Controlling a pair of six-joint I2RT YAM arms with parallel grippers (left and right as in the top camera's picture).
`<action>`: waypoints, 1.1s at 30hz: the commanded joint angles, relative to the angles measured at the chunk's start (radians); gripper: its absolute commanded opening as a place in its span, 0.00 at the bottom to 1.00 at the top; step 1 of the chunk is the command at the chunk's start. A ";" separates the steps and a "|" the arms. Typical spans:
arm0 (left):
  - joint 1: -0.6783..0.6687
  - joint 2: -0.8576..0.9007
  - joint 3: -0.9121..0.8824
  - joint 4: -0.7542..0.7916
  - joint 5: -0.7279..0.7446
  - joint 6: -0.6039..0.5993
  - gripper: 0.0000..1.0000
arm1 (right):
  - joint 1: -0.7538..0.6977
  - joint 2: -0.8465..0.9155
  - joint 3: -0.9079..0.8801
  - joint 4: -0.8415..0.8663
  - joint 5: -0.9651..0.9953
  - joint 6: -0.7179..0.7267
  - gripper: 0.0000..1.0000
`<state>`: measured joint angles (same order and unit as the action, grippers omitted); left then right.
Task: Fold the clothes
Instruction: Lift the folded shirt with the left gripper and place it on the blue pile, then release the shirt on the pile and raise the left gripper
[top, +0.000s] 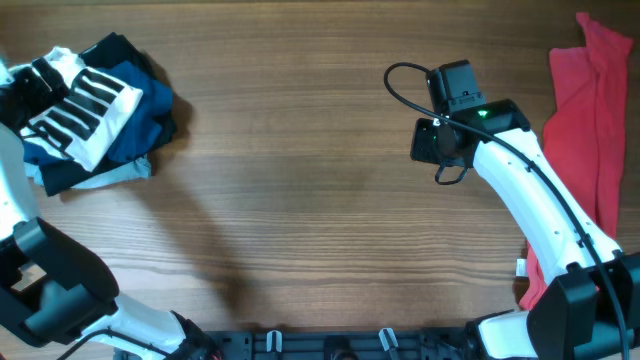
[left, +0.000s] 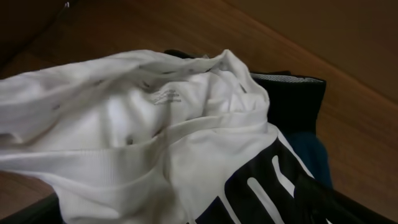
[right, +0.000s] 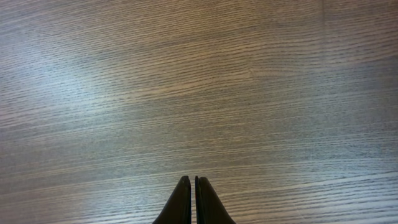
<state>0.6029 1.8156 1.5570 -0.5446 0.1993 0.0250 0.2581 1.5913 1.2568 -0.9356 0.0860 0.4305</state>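
Your right pincer (right: 191, 186) is pressed shut, holding nothing, over the brown wooden table (top: 300, 200).
Farther off, your left pincer (top: 25, 85) is at the soft white T-shirt with black bars (left: 155, 143); it is wide open, holding nothing. The crumpled red cloth shirt (top: 585, 110) lies at the right edge.

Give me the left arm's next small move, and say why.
Probably draw back, leaving the white shirt on the dark garments: it lies already folded on that pile, while the right gripper hovers shut over bare wood.
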 joint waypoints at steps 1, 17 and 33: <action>0.034 -0.005 0.023 0.011 0.016 -0.010 1.00 | -0.002 0.008 -0.002 0.000 -0.009 0.018 0.04; 0.161 -0.088 0.023 0.000 -0.002 -0.172 1.00 | -0.002 0.008 -0.002 0.007 -0.009 0.017 0.05; 0.018 -0.047 0.023 0.031 -0.089 -0.108 1.00 | -0.002 0.008 -0.002 -0.005 -0.043 -0.002 0.20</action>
<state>0.6102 1.7481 1.5616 -0.5407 0.1696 -0.1062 0.2581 1.5913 1.2568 -0.9325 0.0597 0.4377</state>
